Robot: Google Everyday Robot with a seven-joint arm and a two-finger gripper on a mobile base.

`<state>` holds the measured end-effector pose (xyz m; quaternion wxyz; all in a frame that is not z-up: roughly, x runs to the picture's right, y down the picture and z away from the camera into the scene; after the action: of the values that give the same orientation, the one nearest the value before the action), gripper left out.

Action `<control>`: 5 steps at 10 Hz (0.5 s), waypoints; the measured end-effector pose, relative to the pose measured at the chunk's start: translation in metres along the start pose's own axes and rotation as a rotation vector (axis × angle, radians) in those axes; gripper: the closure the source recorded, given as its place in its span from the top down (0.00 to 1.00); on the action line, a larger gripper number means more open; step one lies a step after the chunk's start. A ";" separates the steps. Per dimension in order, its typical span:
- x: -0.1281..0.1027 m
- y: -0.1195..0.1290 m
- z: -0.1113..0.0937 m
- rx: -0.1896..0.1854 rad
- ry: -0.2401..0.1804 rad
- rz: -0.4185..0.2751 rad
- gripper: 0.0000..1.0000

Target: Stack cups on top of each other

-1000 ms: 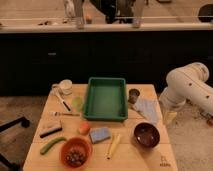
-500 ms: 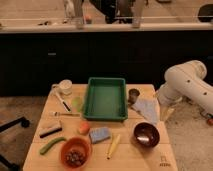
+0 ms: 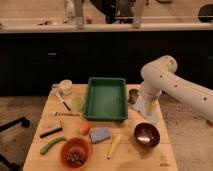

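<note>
The dark grey cup (image 3: 133,95) stands upright on the table just right of the green tray (image 3: 105,116). The pale light-green cup (image 3: 77,103) sits left of the tray, near the white mug. My white arm comes in from the right and bends down over the table's right side. My gripper (image 3: 150,106) hangs open just right of the dark grey cup, above a white napkin. It holds nothing and is apart from the cup. The two cups stand on opposite sides of the tray.
A white mug (image 3: 65,87) stands at the back left. A dark-brown bowl (image 3: 146,134), blue sponge (image 3: 100,134), orange fruit (image 3: 84,127), yellow corn-like piece (image 3: 113,146), orange bowl (image 3: 75,152), green vegetable (image 3: 51,145) and black item (image 3: 50,129) fill the front. A dark counter runs behind.
My arm has swung left over the table's right edge, bringing the gripper close beside the dark grey cup. The objects have not moved.
</note>
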<state>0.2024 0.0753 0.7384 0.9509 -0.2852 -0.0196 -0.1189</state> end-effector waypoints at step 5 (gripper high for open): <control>0.008 -0.040 0.025 -0.075 0.014 -0.014 0.80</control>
<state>0.2012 0.0550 0.7819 0.9387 -0.3198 -0.0102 -0.1281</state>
